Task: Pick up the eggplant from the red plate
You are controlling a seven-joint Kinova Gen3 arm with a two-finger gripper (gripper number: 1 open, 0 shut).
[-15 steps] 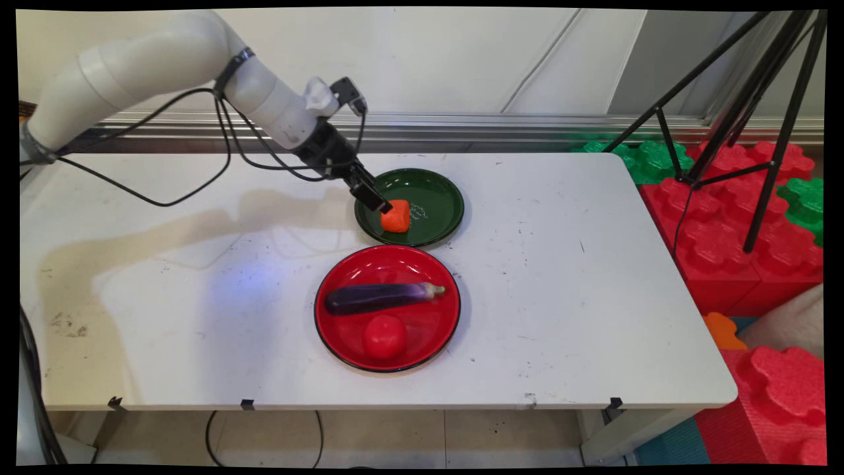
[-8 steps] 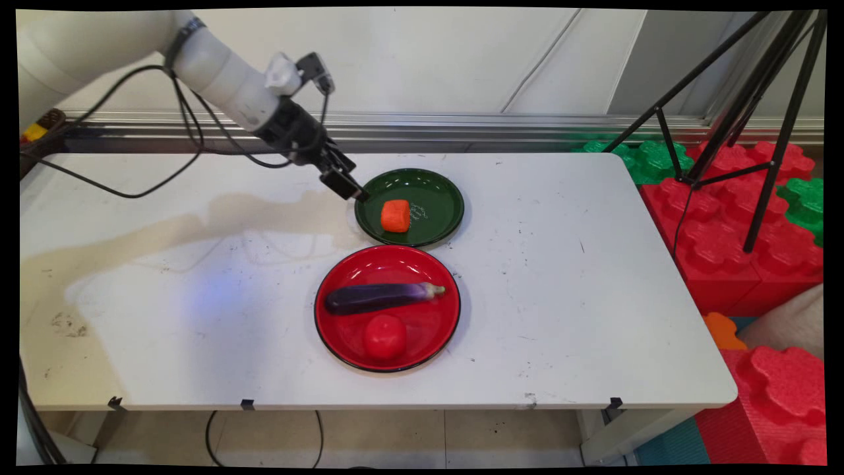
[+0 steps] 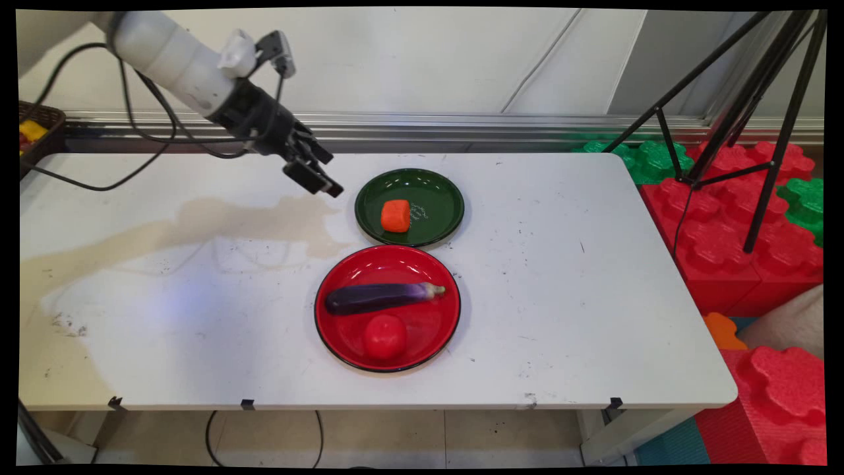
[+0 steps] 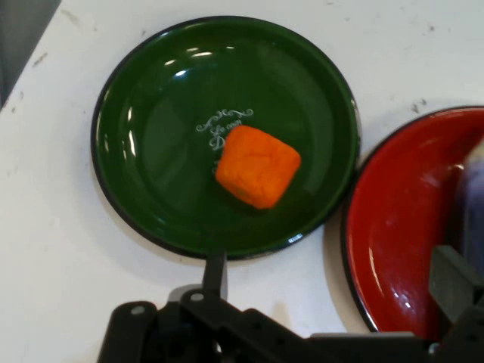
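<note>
An orange block (image 3: 395, 216) (image 4: 258, 165) lies alone in the green plate (image 3: 438, 188) (image 4: 144, 113) at the table's far middle. My gripper (image 3: 325, 177) (image 4: 333, 266) hangs open and empty above the table, left of the green plate and clear of its rim. Just in front of the green plate stands a red plate (image 3: 428, 267) (image 4: 393, 219) with a purple eggplant (image 3: 382, 297) lying across it and a red tomato (image 3: 384, 336) nearer the front edge. In the hand view the eggplant shows only as a blur at the right edge.
A dark basket (image 3: 36, 128) with yellow and red pieces sits at the far left edge. A black tripod (image 3: 745, 132) and red and green foam blocks (image 3: 745, 231) stand beyond the table's right side. Black cables (image 3: 138, 105) hang from the arm.
The gripper, which was at the orange block in the green plate, has drawn back up and to the left. The block stays in the plate.
</note>
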